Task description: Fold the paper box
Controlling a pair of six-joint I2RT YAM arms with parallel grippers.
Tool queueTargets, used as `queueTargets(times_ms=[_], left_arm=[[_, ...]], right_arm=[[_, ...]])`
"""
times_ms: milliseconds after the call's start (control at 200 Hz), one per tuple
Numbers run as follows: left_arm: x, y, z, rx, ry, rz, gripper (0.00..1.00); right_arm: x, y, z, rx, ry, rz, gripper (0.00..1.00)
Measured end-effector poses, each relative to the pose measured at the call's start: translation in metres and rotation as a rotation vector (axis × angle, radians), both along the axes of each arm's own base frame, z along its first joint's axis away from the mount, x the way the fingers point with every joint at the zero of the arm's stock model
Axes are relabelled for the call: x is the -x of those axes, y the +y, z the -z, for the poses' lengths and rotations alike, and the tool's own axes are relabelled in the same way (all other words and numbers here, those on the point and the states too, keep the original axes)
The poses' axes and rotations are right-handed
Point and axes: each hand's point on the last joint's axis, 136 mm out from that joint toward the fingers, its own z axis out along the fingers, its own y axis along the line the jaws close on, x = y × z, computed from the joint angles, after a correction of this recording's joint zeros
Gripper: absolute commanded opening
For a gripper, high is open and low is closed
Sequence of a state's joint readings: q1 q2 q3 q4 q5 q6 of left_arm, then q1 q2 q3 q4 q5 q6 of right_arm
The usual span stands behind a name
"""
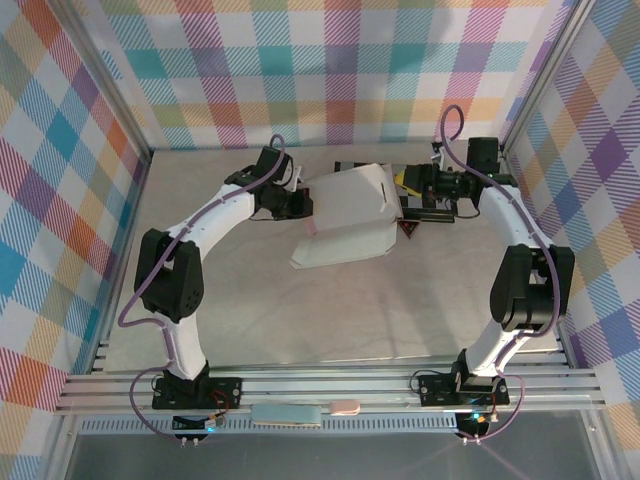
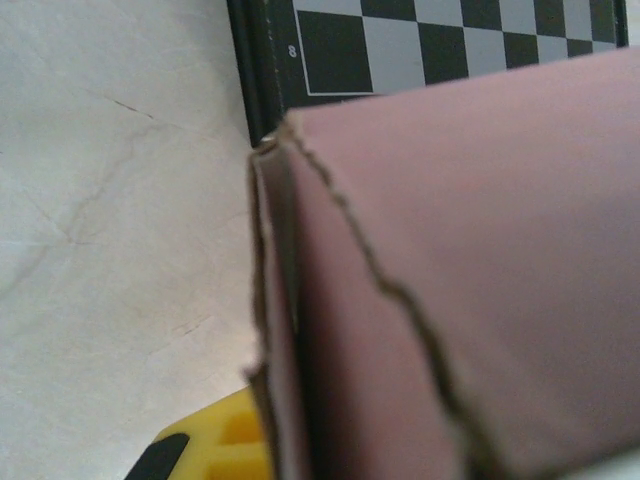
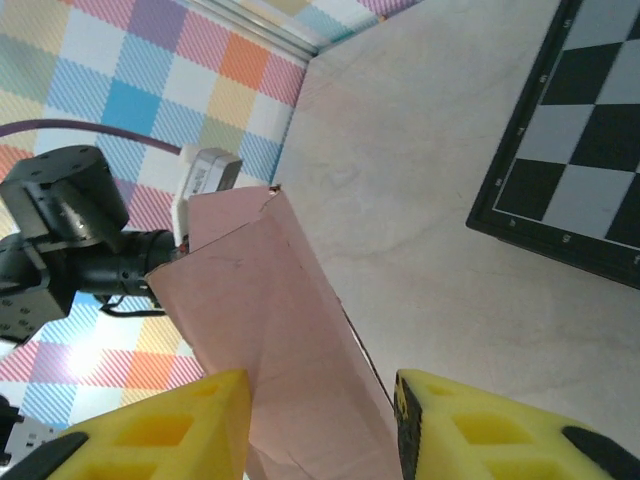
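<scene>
Between the spread fingers (image 3: pixel 160 435) of your right hand (image 3: pixel 322 425) a tilted pink panel of the paper box (image 3: pixel 265 300) rises off the worktop (image 3: pixel 400 200). The fingers flank it wide apart, and I see no squeeze on it. Across from you, your left hand (image 1: pixel 297 206) is up against the box's other edge. One yellow finger (image 2: pixel 215 445) peeks in low beside the cardboard, and whether that hand is pinching or open, I can't tell. The box itself sits between both hands, lying over the chequered board (image 3: pixel 570 140) towards the far side of the worktop. By my read you're partway: panels are creased and lifted, a doubled edge shows, but nothing reads as a closed box, so walls and tabs are left to do.
</scene>
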State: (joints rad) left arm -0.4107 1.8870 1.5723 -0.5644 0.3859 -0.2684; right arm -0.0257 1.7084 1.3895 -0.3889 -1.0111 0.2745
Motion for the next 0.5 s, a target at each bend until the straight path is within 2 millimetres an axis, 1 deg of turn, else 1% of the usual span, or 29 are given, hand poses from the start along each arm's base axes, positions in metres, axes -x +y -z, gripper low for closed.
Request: queueTargets(times_ms=[310, 500], left_arm=[[0.003, -0.004, -0.003, 0.021, 0.010, 0.021, 0.00], [0.002, -0.005, -0.005, 0.021, 0.001, 0.028, 0.00]], right_arm=[[0.006, 0.008, 0.003, 0.000, 0.000, -0.040, 0.39], [0.010, 0.023, 0.005, 0.027, -0.005, -0.073, 0.39]])
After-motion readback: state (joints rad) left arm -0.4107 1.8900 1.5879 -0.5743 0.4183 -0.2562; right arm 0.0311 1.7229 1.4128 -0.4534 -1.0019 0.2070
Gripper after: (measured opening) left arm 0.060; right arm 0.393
